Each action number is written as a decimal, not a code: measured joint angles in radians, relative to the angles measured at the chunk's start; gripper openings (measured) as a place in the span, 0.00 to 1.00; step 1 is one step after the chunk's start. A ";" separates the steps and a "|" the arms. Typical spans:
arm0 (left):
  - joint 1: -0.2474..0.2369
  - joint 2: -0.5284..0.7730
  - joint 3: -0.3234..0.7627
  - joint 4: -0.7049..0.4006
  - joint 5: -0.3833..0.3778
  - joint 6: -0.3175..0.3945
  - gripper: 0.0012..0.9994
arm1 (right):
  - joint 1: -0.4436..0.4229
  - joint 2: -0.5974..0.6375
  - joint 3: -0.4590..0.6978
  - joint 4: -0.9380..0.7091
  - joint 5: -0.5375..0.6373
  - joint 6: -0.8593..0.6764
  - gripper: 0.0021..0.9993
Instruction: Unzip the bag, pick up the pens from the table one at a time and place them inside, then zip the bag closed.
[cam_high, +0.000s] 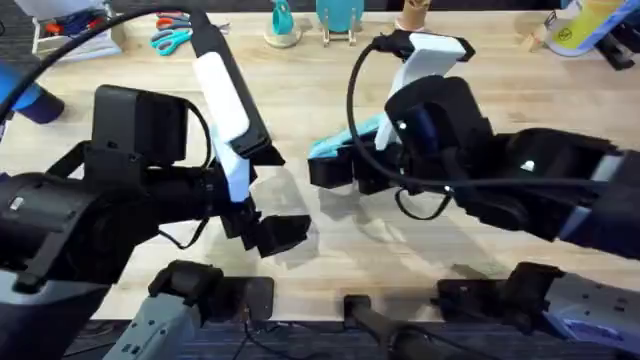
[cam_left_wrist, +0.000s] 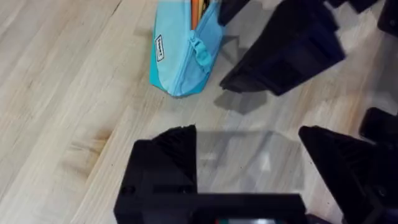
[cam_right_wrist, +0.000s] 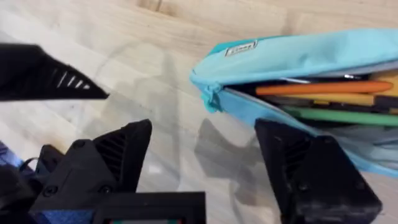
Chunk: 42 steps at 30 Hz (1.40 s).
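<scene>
Near the middle of the light wooden plank counter (cam_left_wrist: 56, 93) lies the light blue soft fabric pencil pouch (cam_right_wrist: 298, 59), its zipper drawn open along the top. Inside it, side by side, rest the slim orange pen (cam_right_wrist: 323, 88) and the slim green pen (cam_right_wrist: 348, 116), with a yellowish stick between them. Judging by this, the loading looks finished and the closing step is in hand: the next move calls for pinning the pouch's end while the zipper pull is found and drawn along. The right gripper (cam_right_wrist: 205, 162) hovers low just beside the pouch's near end, released, grasping nothing. The left gripper (cam_left_wrist: 249, 155) hangs over bare wood near that same end, likewise spread and empty. Both arms reach forward, bent downward at the wrist.
</scene>
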 joint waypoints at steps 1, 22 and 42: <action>0.000 0.000 0.000 0.000 0.000 0.000 1.00 | 0.000 0.009 0.000 0.012 0.005 0.001 1.00; 0.000 0.000 0.000 0.000 0.000 0.000 1.00 | 0.002 0.127 0.000 0.093 0.133 0.134 0.56; 0.000 0.000 0.000 0.000 0.000 0.000 1.00 | 0.002 0.127 0.000 0.086 0.142 0.215 0.12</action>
